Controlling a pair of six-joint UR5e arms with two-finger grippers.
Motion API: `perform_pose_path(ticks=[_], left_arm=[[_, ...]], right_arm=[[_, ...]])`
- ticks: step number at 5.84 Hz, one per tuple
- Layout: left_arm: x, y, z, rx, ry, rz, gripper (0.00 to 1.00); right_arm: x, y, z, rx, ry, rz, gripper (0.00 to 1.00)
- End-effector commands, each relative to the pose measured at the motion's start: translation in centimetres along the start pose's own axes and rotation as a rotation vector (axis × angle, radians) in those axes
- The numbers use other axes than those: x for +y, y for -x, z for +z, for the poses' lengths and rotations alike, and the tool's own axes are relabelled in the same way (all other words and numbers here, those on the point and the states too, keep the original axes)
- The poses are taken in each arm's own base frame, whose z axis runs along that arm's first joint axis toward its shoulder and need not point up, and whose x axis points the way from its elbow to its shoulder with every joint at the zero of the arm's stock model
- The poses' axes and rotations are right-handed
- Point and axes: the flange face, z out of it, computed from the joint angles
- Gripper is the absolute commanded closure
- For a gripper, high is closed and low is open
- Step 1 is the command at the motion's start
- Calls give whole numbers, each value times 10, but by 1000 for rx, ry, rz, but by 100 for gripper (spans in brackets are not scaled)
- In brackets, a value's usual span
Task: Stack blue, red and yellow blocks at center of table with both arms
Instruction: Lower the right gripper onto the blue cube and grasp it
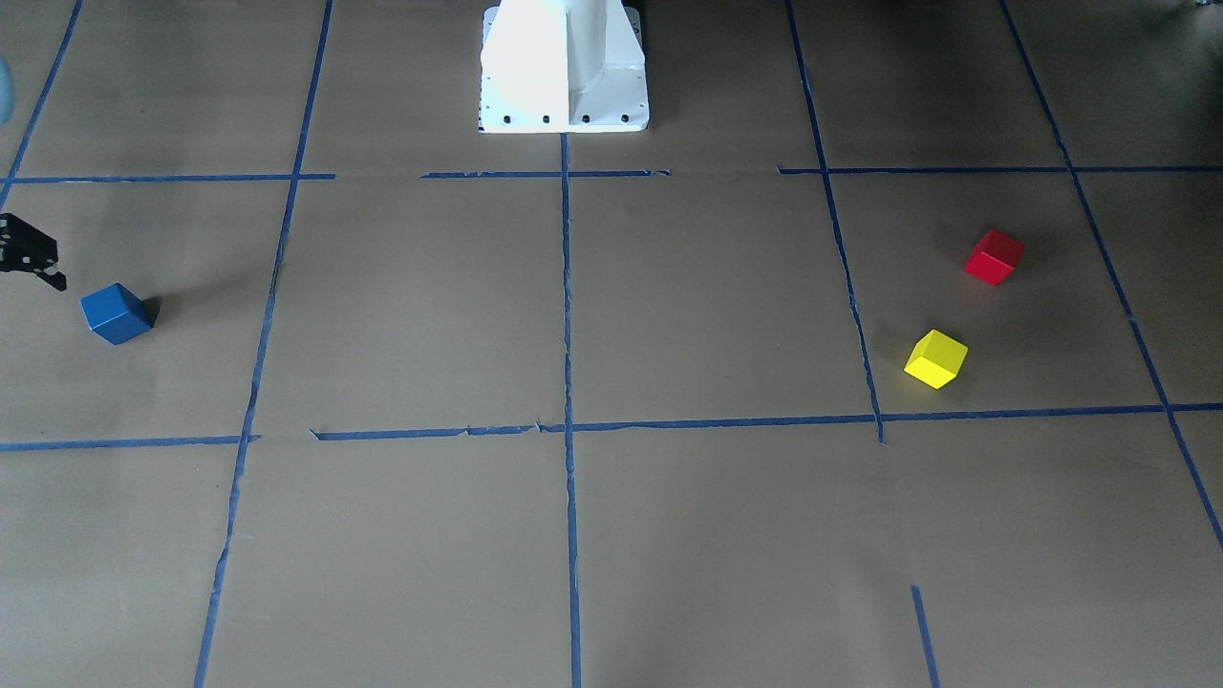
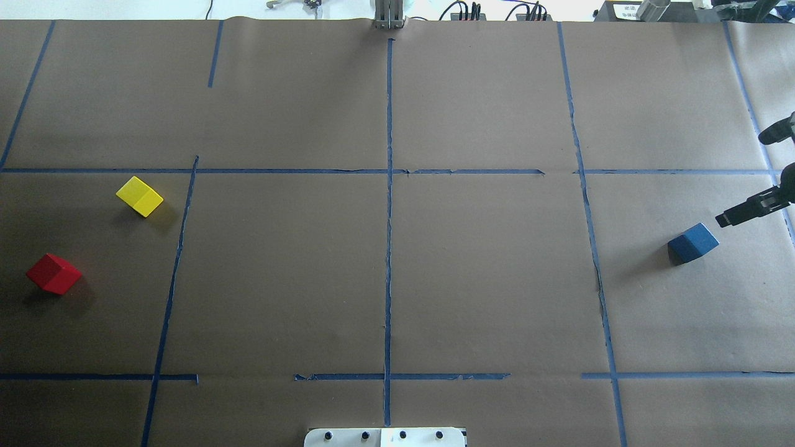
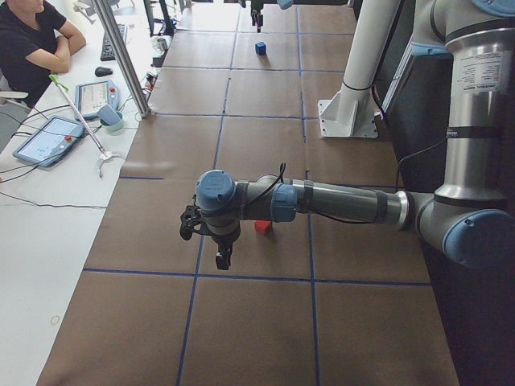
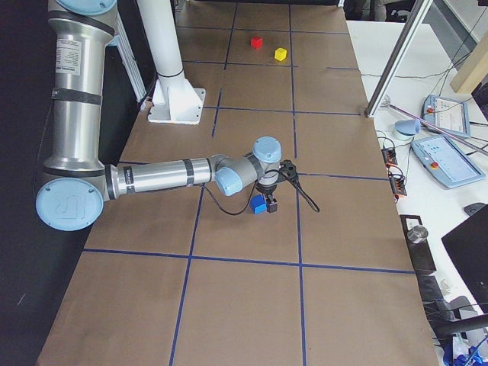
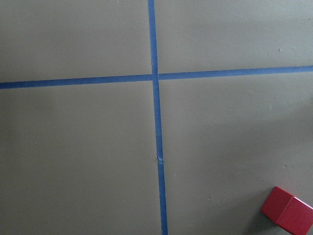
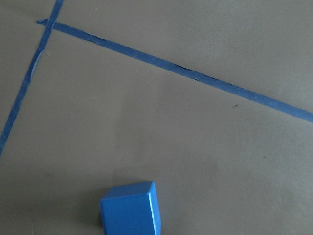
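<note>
The blue block (image 2: 694, 243) lies on the brown paper at the table's right side; it also shows in the right wrist view (image 6: 130, 209). My right gripper (image 2: 723, 218) hangs just beside it at the view's edge. Only one finger shows, so I cannot tell if it is open. The red block (image 2: 53, 273) and the yellow block (image 2: 140, 196) lie apart at the left side. My left gripper (image 3: 222, 257) shows only in the exterior left view, above the paper near the red block (image 3: 262, 227); I cannot tell its state. The red block shows in the left wrist view (image 5: 288, 211).
Blue tape lines (image 2: 389, 205) divide the paper into squares. The white robot base (image 1: 564, 67) stands at the near middle edge. An operator (image 3: 32, 40), tablets and a metal post (image 3: 121, 56) are beside the table.
</note>
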Motion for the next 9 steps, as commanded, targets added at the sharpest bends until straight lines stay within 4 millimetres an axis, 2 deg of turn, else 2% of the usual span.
perform_pose_path(ticks=[1,2,3,5,6,7,8,9], left_arm=[[2,-8,-8,-3,-14,16,0],[2,-9,-8,-2,-16,18,0],[2,-9,-9,-2,-18,18,0],[2,-9,-9,-2,-17,17,0],[2,-11,-11,-3,-22,22,0],[2,-12,-12,-4,-24,25,0],[2,-13,-13,-4,-25,26,0],[2,-14,-13,-4,-26,27,0]], right_arm=[[1,31,30,55,32,-80,1],[2,35,35,52,41,-96,1],[-3,42,49,48,59,-111,2],[3,37,70,78,96,-111,2],[6,28,83,98,114,-103,10],[4,30,81,93,111,-104,67],[-4,37,77,84,99,-109,100],[-24,57,65,66,68,-122,100]])
